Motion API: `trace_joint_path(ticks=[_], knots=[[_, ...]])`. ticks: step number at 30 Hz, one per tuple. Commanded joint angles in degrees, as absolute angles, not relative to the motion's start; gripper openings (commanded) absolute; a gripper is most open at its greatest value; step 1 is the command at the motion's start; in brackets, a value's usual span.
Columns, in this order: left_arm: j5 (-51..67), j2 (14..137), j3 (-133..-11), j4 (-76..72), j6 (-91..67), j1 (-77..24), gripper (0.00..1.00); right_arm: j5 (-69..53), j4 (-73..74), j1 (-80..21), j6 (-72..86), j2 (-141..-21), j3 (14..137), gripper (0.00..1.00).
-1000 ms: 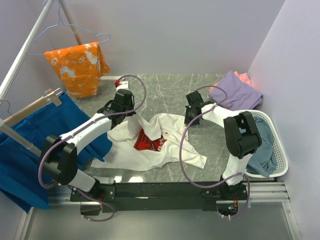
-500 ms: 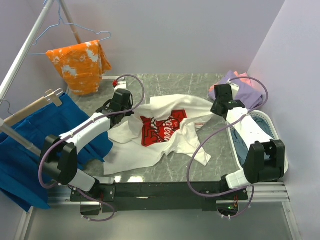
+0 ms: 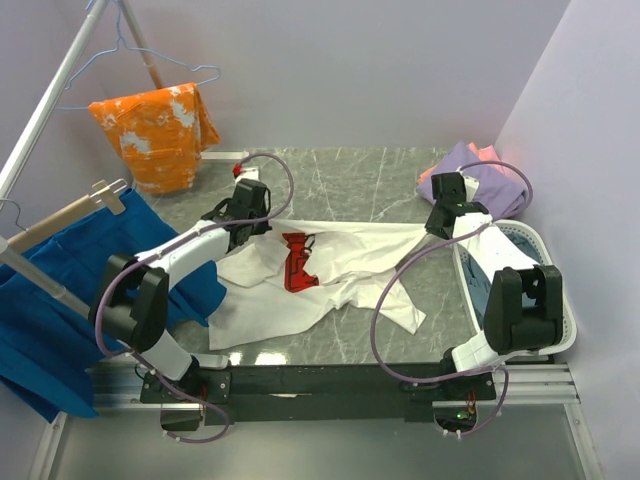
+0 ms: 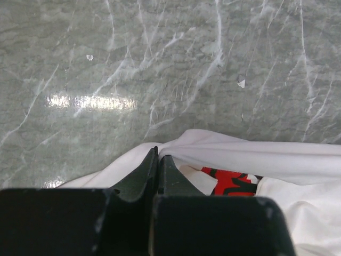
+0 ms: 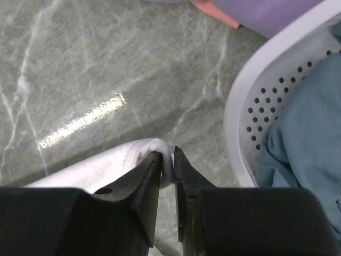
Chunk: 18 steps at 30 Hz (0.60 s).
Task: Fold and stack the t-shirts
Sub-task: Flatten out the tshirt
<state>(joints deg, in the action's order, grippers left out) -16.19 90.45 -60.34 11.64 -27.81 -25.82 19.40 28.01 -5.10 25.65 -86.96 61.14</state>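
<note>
My left pincer (image 4: pixel 159 169) was pinched tight on the white t-shirt (image 3: pixel 330 275). My right pincer (image 5: pixel 167 165), a little open, still had cloth between its fingers. The shirt stretched sideways across the desk (image 3: pixel 350 180) between them.

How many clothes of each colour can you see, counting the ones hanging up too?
White t-shirt with the red print, on the table: 1
Purple t-shirt: 1
Salmon-pink t-shirt, peeking out under the purple one: 1
Grey-blue t-shirt in the white basket: 1
Orange white-splotched garment on a hanger: 1
Bright blue cloth on a hanger: 1
Total: 6
</note>
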Motion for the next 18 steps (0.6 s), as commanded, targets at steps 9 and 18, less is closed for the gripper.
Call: trace_joint_path(ticks=[9,18], knots=[[-13.4,97.7,-67.4,9.3,-26.9,-24.9,0.01,5.0,24.7,-6.6,26.4,-80.8,59.9,0.60],[-12.1,98.8,-67.4,9.4,-26.7,-24.9,0.01,-10.4,15.8,-9.0,34.8,-82.2,50.5,0.59]])
